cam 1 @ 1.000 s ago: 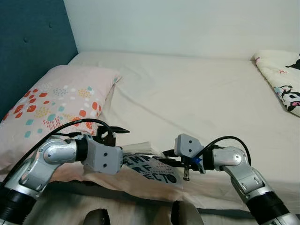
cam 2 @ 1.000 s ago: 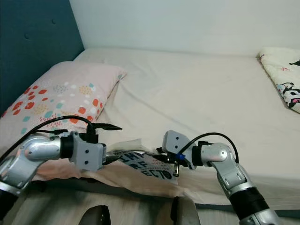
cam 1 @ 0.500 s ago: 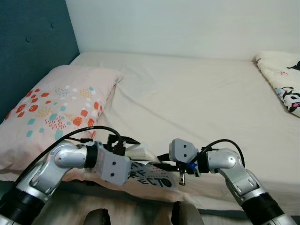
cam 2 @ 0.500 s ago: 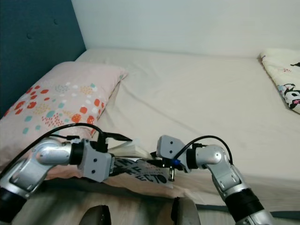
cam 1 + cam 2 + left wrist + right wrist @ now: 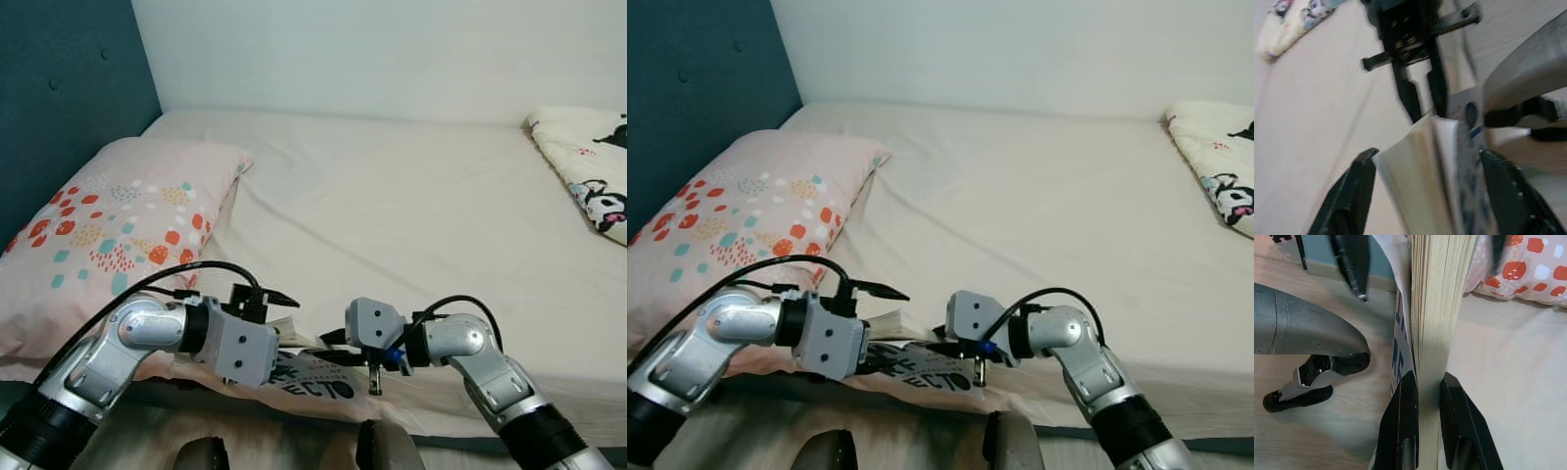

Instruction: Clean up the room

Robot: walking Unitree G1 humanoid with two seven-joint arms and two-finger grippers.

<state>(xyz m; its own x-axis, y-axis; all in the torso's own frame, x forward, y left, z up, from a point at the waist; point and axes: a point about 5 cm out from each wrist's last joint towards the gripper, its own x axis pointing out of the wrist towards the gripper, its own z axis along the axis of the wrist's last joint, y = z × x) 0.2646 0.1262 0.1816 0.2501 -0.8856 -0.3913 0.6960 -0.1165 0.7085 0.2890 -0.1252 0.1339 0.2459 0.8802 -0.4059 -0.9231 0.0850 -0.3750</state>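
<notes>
Right gripper [image 5: 1422, 431] pinches a book [image 5: 1437, 308] at the bed [image 5: 411, 206] edge beside the pillow [image 5: 118, 215] — left gripper [image 5: 1425, 171] spread wide around it, not yet gripping it.

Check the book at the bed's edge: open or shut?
Shut: the book's pages form one tight block, pinched by the right tool.
</notes>
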